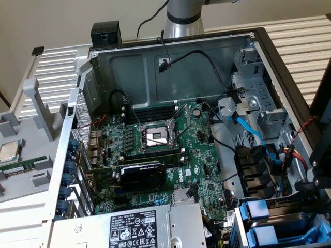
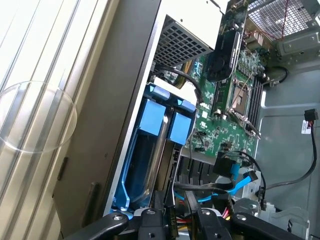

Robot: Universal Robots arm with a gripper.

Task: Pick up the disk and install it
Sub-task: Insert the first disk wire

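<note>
While I watch through wrist camera, gripper sits at drive-bay end of open computer case. Fingers stand partly apart; yellow and red cables show through gap, and I see nothing clamped between them. Disk lies in bay straight ahead of fingers, blue front facing motherboard, just beside second blue-fronted carrier. Exterior view puts bay in corner on exterior view's right, near power supply.

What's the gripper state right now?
Gripper: partly open; poised near the blue drive carriers.
</note>
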